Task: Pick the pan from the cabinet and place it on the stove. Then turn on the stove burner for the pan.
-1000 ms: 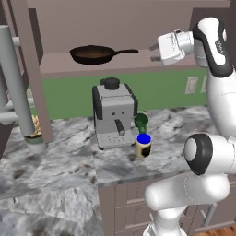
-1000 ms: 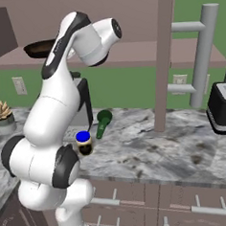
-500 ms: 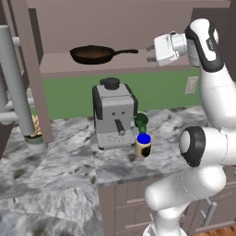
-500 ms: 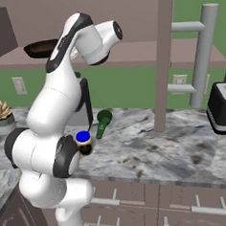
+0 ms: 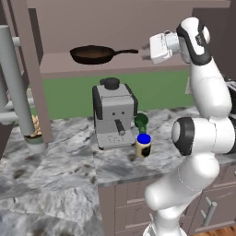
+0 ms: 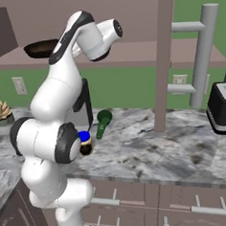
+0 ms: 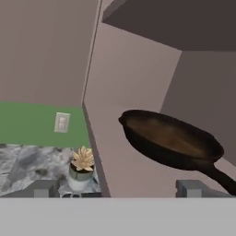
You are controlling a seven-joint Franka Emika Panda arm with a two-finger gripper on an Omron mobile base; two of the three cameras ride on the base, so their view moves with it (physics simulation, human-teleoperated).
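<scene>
Pan (image 5: 93,54) flat on cabinet shelf (image 5: 110,64), handle pointing toward gripper (image 5: 146,50); gripper just off handle tip, fingers spread wide, grasping nothing. Risk: thin handle slipping or pan tipping if pinched at far end; possible shove deeper into cabinet on a misaligned approach. Coffee machine (image 5: 113,113) and jar (image 5: 143,145) directly below, likely hit by a dropped pan.

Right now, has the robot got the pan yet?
Not yet. The cabinet is already open, and the pan sits untouched on its shelf. The pincer is open, level with the tip of the pan's handle, not gripping it. Grabbing the pan, carrying it to the stove and turning on the burner are all left.
</scene>
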